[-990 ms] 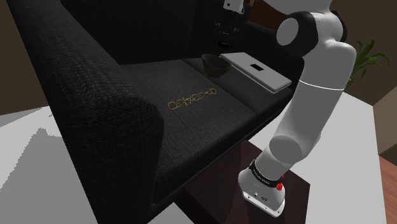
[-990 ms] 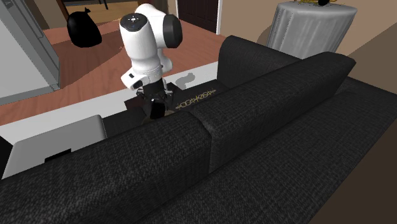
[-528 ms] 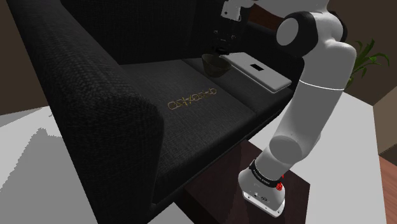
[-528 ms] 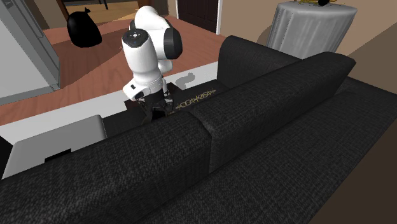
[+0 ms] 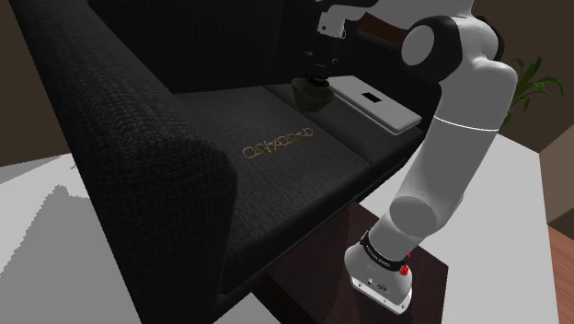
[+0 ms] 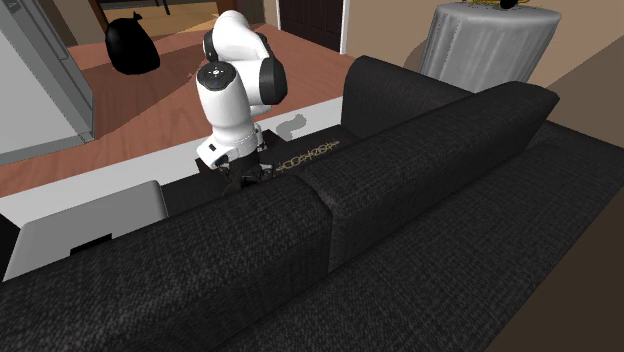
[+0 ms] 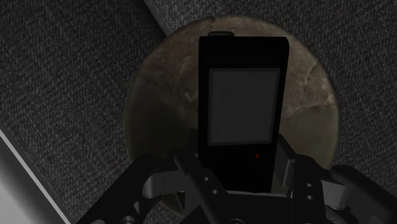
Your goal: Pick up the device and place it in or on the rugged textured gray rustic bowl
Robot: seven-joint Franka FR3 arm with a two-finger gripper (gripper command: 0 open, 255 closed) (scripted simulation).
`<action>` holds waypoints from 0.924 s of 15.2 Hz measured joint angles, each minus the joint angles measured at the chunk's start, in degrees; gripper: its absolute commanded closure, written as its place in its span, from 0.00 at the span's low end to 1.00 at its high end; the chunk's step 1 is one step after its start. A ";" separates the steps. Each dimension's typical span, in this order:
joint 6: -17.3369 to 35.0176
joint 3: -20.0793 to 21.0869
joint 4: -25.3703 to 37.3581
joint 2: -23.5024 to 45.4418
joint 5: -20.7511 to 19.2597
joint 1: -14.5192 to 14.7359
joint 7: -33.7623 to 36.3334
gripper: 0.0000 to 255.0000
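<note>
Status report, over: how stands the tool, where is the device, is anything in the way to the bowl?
Tool shut on black device. Device hangs over brown-grey bowl, not yet released. Nothing between them.

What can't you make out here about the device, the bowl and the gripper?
Wrist view: the device covers the middle of the bowl, so its floor is hidden.
Second exterior view: the sofa back hides the bowl and the device.
Shoulder view: the device is too small and dark under the gripper to tell apart.
</note>
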 measured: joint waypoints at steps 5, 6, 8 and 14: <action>0.09 0.00 -0.09 -0.02 0.00 0.01 0.00 0.00; 0.10 0.00 -0.10 -0.02 0.00 0.01 0.00 0.00; 0.10 0.00 -0.10 -0.02 0.00 0.01 0.00 0.00; -6.07 -0.09 8.18 2.10 0.66 -0.78 0.05 0.00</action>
